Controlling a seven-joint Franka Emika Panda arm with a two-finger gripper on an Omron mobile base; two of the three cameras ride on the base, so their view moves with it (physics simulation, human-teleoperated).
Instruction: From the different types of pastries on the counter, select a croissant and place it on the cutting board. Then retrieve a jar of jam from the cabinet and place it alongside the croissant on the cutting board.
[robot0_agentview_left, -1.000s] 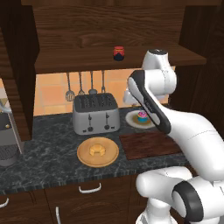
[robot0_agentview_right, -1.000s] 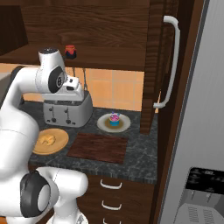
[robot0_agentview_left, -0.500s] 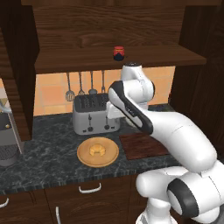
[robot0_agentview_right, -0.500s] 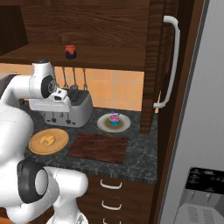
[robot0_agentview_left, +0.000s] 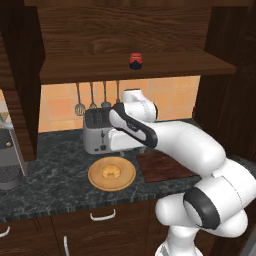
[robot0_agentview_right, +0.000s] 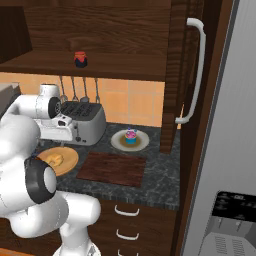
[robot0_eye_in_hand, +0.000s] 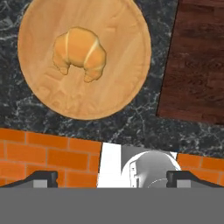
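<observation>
The golden croissant (robot0_eye_in_hand: 79, 52) lies on a round tan wooden plate (robot0_eye_in_hand: 118, 87), also seen in the left base view as the croissant (robot0_agentview_left: 112, 171) and in the right base view (robot0_agentview_right: 56, 159). My gripper (robot0_eye_in_hand: 113, 178) hangs open above the plate's edge with nothing between its fingertips (robot0_eye_in_hand: 41, 178); the hand (robot0_agentview_left: 121, 144) sits in front of the toaster. The dark reddish cutting board (robot0_agentview_left: 162, 166) (robot0_agentview_right: 112, 168) (robot0_eye_in_hand: 197, 61) lies bare just right of the plate. The jar of jam (robot0_agentview_left: 136, 60) (robot0_agentview_right: 80, 59) stands on the cabinet shelf (robot0_agentview_left: 165, 70).
A silver toaster (robot0_agentview_left: 97, 132) stands behind the plate, with utensils (robot0_agentview_left: 92, 97) hanging on the wall above it. A pink cupcake (robot0_agentview_right: 131, 135) sits on a white plate (robot0_agentview_right: 120, 143) behind the board. A tall cabinet door with a white handle (robot0_agentview_right: 192, 75) stands to the right.
The arm has swung left from above the cutting board and lowered, bringing the hand down in front of the toaster over the croissant's plate.
</observation>
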